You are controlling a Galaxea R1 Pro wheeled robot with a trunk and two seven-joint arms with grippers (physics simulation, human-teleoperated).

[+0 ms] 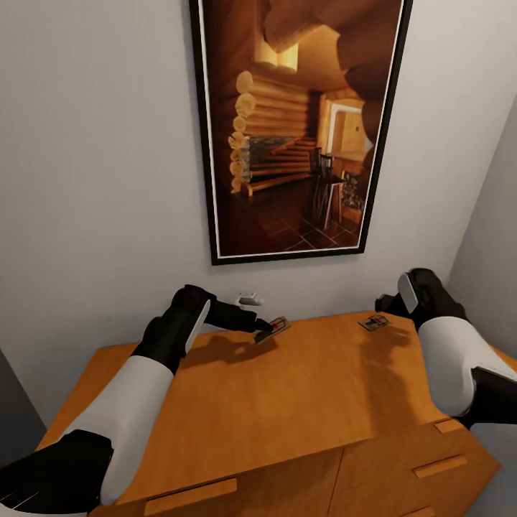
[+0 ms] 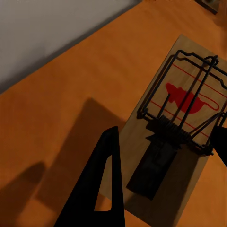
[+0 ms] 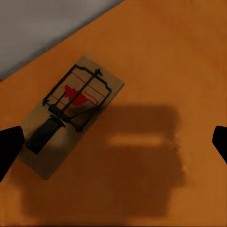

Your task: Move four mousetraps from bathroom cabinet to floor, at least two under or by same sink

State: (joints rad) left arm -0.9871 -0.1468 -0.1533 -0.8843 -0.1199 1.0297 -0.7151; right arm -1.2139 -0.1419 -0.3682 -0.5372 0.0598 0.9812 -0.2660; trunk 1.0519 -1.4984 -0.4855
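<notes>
Resting flat on the orange-brown cabinet (image 1: 301, 402) top near the wall, one mousetrap shows, with another lifted above the surface. The left end effector (image 2: 163, 177) holds up the left mousetrap, its fingers (image 2: 101, 189) gripping it by the edges. The right end effector (image 3: 113, 142) hovers released above the cabinet top, the right mousetrap (image 3: 71, 113) lying just inside one fingertip. Each trap bears a red mark and red lines, no readable writing. A framed log-cabin picture (image 1: 298, 126) hangs above.
</notes>
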